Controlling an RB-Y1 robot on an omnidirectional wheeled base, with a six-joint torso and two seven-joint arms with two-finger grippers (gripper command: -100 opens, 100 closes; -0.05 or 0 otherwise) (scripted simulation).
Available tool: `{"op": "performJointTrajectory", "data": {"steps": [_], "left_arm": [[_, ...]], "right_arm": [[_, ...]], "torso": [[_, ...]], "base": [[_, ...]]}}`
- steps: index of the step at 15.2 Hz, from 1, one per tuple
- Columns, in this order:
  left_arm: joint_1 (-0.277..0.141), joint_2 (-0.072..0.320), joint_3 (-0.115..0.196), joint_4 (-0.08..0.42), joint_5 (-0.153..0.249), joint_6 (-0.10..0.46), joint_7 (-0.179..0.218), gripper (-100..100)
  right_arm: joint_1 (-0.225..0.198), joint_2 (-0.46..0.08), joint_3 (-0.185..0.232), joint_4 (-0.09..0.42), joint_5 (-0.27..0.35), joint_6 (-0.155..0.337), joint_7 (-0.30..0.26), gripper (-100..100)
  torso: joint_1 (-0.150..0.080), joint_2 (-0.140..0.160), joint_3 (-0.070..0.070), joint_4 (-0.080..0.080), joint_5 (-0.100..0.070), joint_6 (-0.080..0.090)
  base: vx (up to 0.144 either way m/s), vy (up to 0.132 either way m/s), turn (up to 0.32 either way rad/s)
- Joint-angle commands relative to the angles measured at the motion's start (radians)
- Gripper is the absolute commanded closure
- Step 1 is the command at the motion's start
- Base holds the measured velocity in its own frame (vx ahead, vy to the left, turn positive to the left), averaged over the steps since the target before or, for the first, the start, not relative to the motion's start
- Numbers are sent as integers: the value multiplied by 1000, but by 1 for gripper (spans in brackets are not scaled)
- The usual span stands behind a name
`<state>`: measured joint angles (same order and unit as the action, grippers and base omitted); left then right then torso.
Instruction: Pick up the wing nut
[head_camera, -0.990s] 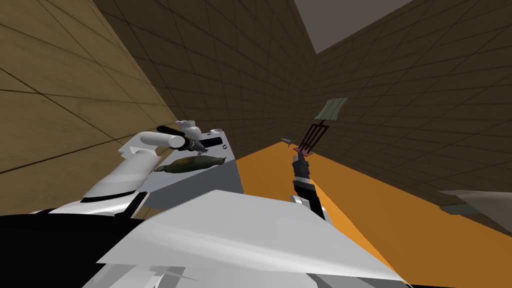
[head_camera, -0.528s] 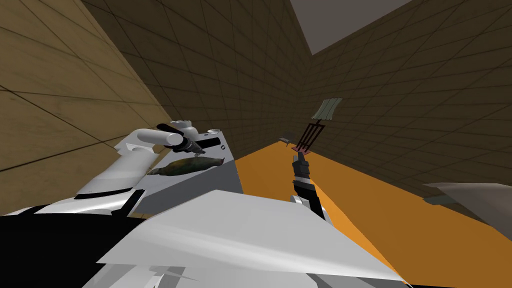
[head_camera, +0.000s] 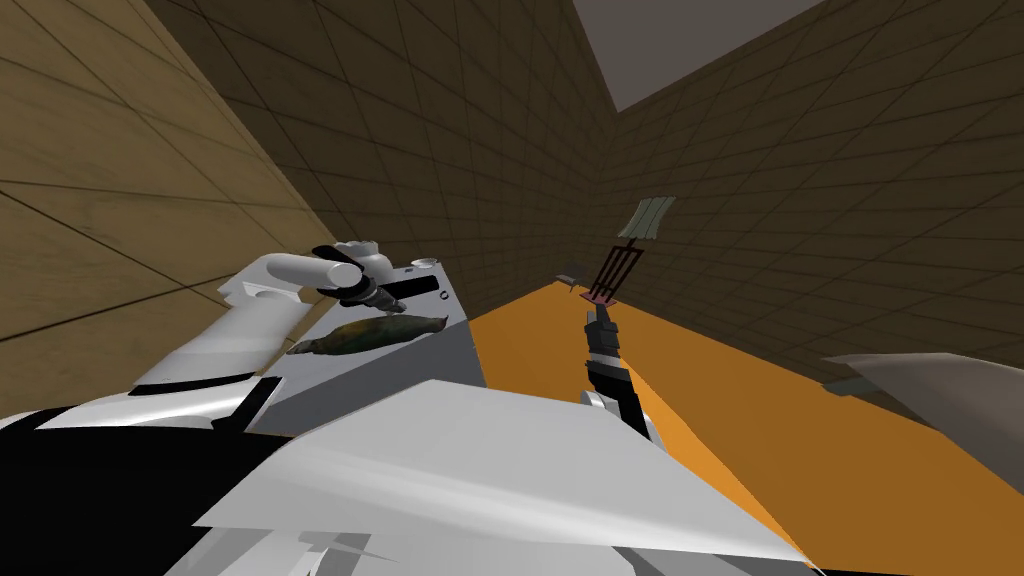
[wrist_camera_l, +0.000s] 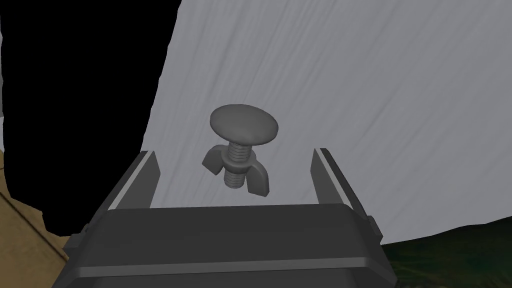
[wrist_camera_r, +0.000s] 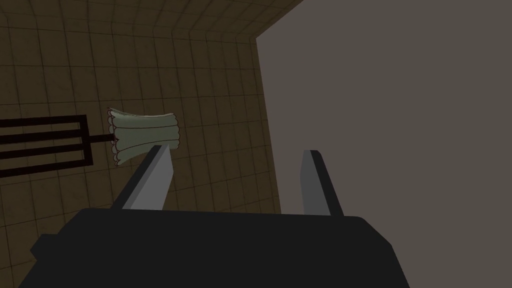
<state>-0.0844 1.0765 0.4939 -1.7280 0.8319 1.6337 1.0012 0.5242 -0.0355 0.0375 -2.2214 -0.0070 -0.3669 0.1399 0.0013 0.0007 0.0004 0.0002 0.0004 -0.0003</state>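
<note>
In the head view, your left gripper (head_camera: 395, 298) reaches out low over a grey top (head_camera: 440, 350) on your left, near its far end. A long dark lump (head_camera: 370, 333) lies on that top closer to you, apart from the gripper and out of its line. Your right gripper (head_camera: 598, 312) is raised over the orange floor (head_camera: 720, 410), well away from the work. It looks parked there so that only one arm crowds the target.

In the left wrist view, the wing nut (wrist_camera_l: 235, 167) sits on the threads of a round-headed bolt (wrist_camera_l: 243, 123), which lies on the grey top. The two fingers (wrist_camera_l: 145, 172) are spread wide, one on each side of the nut and touching neither it nor the bolt. The nut is centred in the gap, just ahead of the gripper body. That suggests the hand is lined up so the blades can close across the wings. You are probably at the pre-grasp step, with nothing held yet. The wings are thin and slanted, so a squeeze could turn the nut or catch the bolt instead.

In the right wrist view, that gripper's fingers (wrist_camera_r: 159, 170) are likewise parted, with nothing between them.
</note>
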Motion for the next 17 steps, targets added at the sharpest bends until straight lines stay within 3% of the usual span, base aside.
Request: {"op": "performJointTrajectory", "data": {"steps": [1,3,4,5,6,8,9,11,12,14,15,17], "left_arm": [[2,9,-7,17,8,36,10,-100],[-6,11,-10,24,7,28,6,-100],[-30,13,-10,77,-7,14,-26,-100],[-30,13,-10,86,-7,14,-26,-100],[-53,15,-9,114,-21,-5,-59,-100],[-53,15,-9,145,-21,-5,-59,-100],[-76,17,-7,182,-36,-24,-91,-100],[-76,17,-7,203,-36,-24,-91,-100],[-99,19,-6,238,-51,-42,-124,-100],[-99,19,-6,262,-51,-42,-124,-100],[-123,20,-4,293,-65,-61,-157,-100],[-123,20,-4,321,-65,-61,-157,-100]], "right_arm": [[0,0,0,0,0,0,0,0],[0,0,0,0,0,0,0,0],[0,0,0,0,0,0,0,0],[0,0,0,0,0,0,0,0],[0,0,0,0,0,0,0,0],[0,0,0,0,0,0,0,0],[0,0,0,0,0,0,0,0],[0,0,0,0,0,0,0,0],[0,0,0,0,0,0,0,0],[0,0,0,0,0,0,0,0],[0,0,0,0,0,0,0,0],[0,0,0,0,0,0,0,0]], "torso": [[0,0,0,0,0,0],[-1,-1,0,0,0,0],[-1,-1,0,0,0,0],[-2,0,0,0,0,0],[-3,0,0,0,0,0],[-4,2,1,0,-1,0],[-4,2,1,0,-1,0],[-4,2,1,0,-1,0],[-3,1,1,0,-1,0],[-3,2,1,0,-1,0],[-3,1,1,0,-1,0],[-4,1,1,0,-1,0]], "base": [[-4,6,-57],[2,-1,-27],[-18,-22,-56],[-31,-34,-73],[-43,-48,-96],[-39,-40,-48],[-36,-38,-56],[-29,-32,-44],[-30,-30,-70],[-30,-31,-47],[-26,-36,-65],[-26,-35,-42]]}}
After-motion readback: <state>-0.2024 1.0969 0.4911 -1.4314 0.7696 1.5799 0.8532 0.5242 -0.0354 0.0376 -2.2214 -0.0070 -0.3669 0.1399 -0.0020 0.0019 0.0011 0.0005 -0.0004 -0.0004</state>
